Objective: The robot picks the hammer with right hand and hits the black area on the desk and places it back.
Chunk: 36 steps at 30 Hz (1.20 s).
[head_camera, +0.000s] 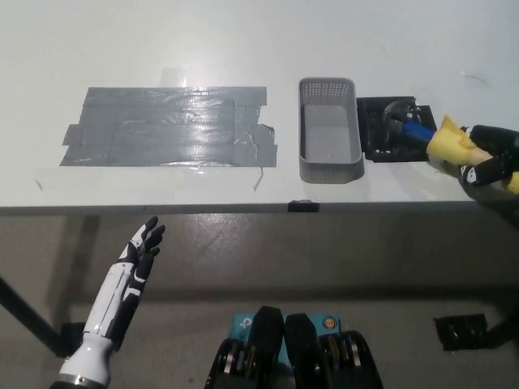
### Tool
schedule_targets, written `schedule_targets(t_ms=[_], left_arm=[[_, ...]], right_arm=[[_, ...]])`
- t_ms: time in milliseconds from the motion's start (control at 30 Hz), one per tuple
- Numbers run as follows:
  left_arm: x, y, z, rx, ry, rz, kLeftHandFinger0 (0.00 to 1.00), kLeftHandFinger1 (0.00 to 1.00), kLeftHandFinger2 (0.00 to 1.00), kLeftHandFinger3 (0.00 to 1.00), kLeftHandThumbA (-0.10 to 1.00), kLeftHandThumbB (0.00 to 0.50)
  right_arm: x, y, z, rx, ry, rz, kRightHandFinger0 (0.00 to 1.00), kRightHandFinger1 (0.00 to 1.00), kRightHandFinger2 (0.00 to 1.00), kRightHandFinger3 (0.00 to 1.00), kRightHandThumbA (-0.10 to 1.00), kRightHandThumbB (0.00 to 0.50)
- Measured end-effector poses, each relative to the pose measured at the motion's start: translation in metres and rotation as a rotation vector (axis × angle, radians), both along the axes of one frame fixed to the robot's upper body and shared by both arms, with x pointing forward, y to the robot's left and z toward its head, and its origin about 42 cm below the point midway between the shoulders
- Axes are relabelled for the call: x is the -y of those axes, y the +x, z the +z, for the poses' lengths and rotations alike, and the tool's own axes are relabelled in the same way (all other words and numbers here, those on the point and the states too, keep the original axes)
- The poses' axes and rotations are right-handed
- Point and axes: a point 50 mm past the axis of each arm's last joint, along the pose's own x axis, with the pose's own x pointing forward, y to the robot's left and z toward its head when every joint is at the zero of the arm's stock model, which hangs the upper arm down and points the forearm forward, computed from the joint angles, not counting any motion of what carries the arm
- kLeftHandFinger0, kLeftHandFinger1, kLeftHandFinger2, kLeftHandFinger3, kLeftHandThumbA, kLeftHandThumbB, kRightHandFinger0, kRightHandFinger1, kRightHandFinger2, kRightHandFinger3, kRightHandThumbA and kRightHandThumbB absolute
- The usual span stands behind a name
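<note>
Lower left: my white left hand (144, 243), fingers spread, empty. Right edge: my right hand (486, 158) grasping the hammer (418, 130) handle over the black area (393, 130).

White left hand (139, 247) with black fingers; black right hand (489, 158), yellow padding.

1 hammer (409, 130), 1 basket (328, 166), 2 hands.

Lab-like test bench: bare white desk (243, 32), taped patch (166, 126).
</note>
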Motion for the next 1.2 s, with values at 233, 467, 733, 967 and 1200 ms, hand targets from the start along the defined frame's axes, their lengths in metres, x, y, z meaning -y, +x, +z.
schedule_targets(t_ms=[233, 467, 733, 967, 1200], left_arm=[[0.000, 0.000, 0.000, 0.000, 0.000, 0.000, 1.00, 1.00, 1.00, 1.00, 1.00, 0.009], [0.000, 0.000, 0.000, 0.000, 0.001, 0.002, 1.00, 1.00, 1.00, 1.00, 1.00, 0.019], [-0.001, -0.003, 0.000, 0.000, 0.002, 0.005, 1.00, 1.00, 1.00, 1.00, 1.00, 0.010], [-0.004, -0.003, 0.001, 0.006, 0.000, 0.013, 1.00, 1.00, 1.00, 1.00, 1.00, 0.014], [-0.005, -0.003, 0.002, 0.007, -0.001, 0.017, 1.00, 1.00, 1.00, 1.00, 1.00, 0.010]], right_arm=[[0.001, 0.006, 0.025, 0.039, 0.002, -0.013, 0.14, 0.63, 0.94, 1.00, -0.10, 0.101], [0.002, 0.025, 0.064, 0.082, 0.067, -0.065, 0.17, 0.68, 1.00, 1.00, -0.10, 0.081], [-0.021, 0.042, 0.029, 0.000, 0.160, -0.135, 0.18, 0.67, 0.95, 0.98, -0.10, 0.123], [-0.029, 0.047, 0.003, -0.006, 0.170, -0.193, 0.25, 0.71, 1.00, 0.90, -0.10, 0.127], [-0.030, 0.049, -0.006, 0.036, 0.182, -0.249, 0.81, 1.00, 1.00, 1.00, 0.12, 0.161]])
